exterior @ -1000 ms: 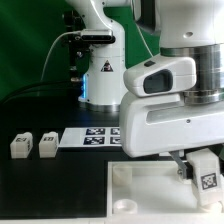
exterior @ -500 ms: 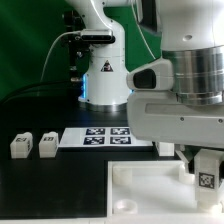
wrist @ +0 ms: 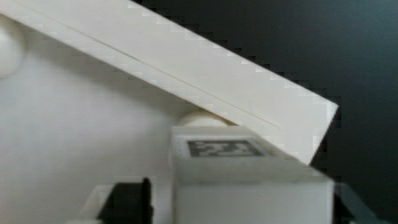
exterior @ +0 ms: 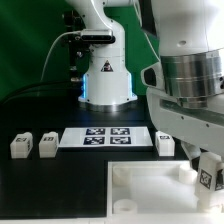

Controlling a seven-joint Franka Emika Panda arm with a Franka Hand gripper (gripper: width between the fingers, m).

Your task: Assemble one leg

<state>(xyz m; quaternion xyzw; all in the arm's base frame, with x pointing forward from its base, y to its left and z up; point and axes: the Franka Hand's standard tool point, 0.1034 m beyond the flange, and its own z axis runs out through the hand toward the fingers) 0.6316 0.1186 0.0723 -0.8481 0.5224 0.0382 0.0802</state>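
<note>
At the exterior view's lower right, the gripper (exterior: 203,165) points down over the white tray (exterior: 135,195). The leg (exterior: 208,180) is directly under it, upright, tag facing the cam, partly cut by the frame edge. Can't tell if the leg rests on the tray or hangs just above it. The fingertips are hidden behind the hand and the leg. The marker board (exterior: 105,137) lies flat beyond the tray, w/ a third loose leg (exterior: 166,143) just beside its right end. One loose leg (exterior: 20,146) and a second loose leg (exterior: 46,145) stand close together, well off to the left.

Wrist view: the leg (wrist: 228,160) fills the middle, tag toward the cam, its rounded end close to the tray's raised rim (wrist: 214,75). One dark finger (wrist: 121,200) stands just beside the leg. The other finger isn't visible, so can't tell whether the leg is clamped or merely straddled.
</note>
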